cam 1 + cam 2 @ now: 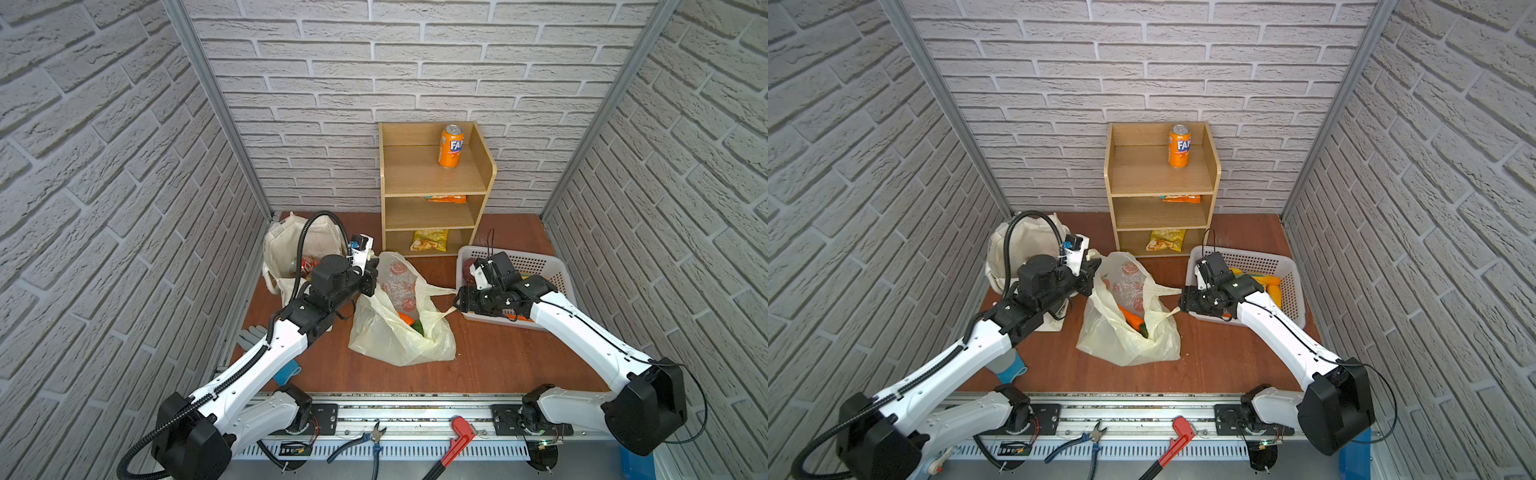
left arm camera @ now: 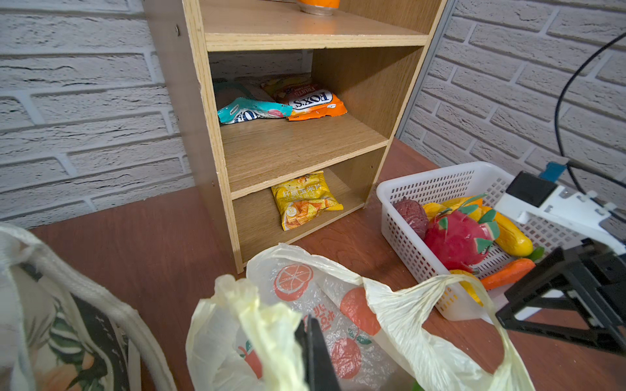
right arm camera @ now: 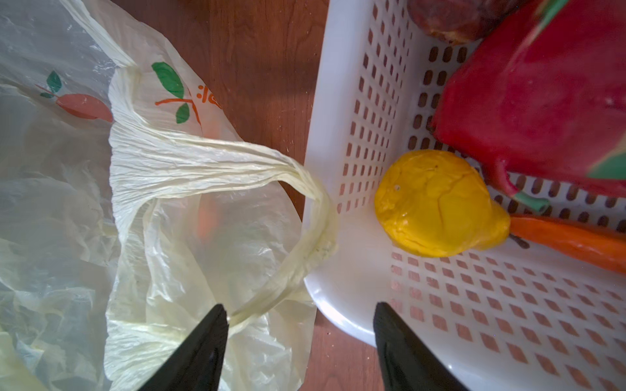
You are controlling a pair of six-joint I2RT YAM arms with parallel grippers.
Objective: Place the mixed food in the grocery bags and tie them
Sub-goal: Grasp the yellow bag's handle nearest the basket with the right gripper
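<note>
The left claw [image 2: 310,326] is pinched shut on the rim of the plastic carrier bag [image 2: 399,315], while the right claw [image 3: 298,309] gapes wide over its free handle [image 3: 216,155] beside the white basket [image 3: 342,101].

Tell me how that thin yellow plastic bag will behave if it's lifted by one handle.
Probably very floppy: the plastic carrier bag lies crumpled and its handle loop sags in wrinkles. Likely light itself, but the toy carrot inside may slide to the low end and tilt it. The thin film could slip or stretch in a pinch.
</note>
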